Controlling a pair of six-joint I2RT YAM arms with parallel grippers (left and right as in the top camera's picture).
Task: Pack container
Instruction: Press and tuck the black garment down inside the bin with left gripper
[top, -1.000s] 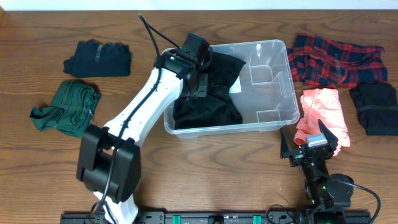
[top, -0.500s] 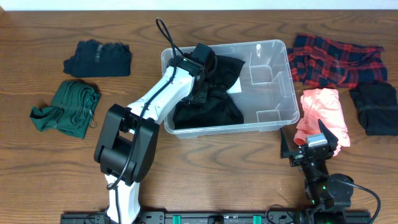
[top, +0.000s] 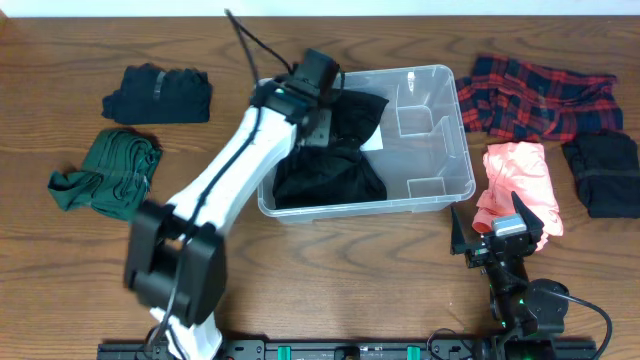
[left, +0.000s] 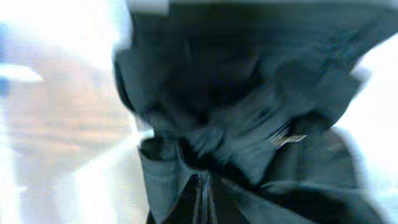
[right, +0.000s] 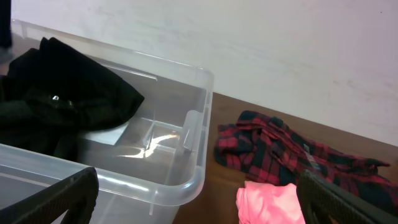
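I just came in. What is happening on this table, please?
Clothes are being packed into the clear container. The left gripper is inside it, shut, in a black garment filling its left half; whether it pinches the cloth is too blurred to tell. The right gripper rests open near the front edge, holding nothing. Outside lie a green garment, a folded dark garment, a plaid shirt, a pink garment and a dark bundle.

Lying on wooden surface (top: 350, 262): left, navy garment (top: 157, 93), green garment (top: 108, 172); right, plaid shirt (top: 540, 95), pink garment (top: 520, 183), dark garment (top: 601, 174).
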